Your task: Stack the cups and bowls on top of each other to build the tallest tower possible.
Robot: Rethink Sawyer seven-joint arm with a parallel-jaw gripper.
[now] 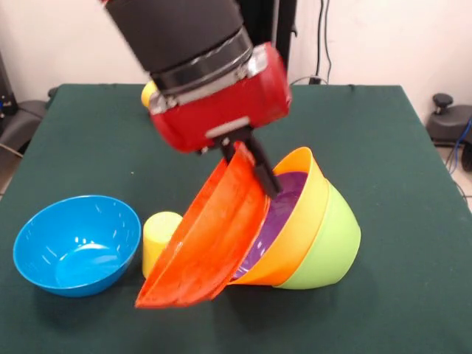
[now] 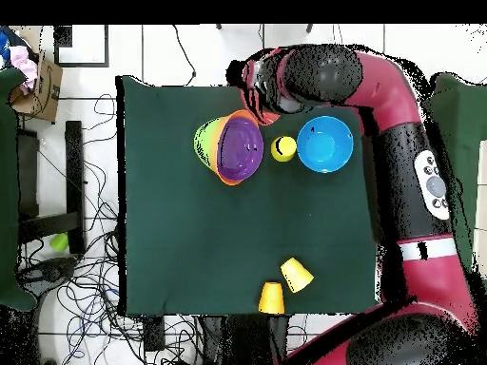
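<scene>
- The tower [image 1: 310,236] lay tipped on the bench [image 1: 398,147].
- One bowl [image 1: 203,240] leaned against it.
- A cup [image 1: 157,237] stood between that bowl and a lone bowl [image 1: 77,245].

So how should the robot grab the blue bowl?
By the rim, from straight above. The blue bowl sits upright and open, apart from the yellow cup, so one of the fingers can slip inside the thin wall and one outside.

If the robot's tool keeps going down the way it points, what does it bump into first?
The tool points down and a little sideways, at the rim of the red-orange bowl. Straight on, it would probably hit the purple bowl nested in the tipped stack just behind; depth is hard to judge.
</scene>
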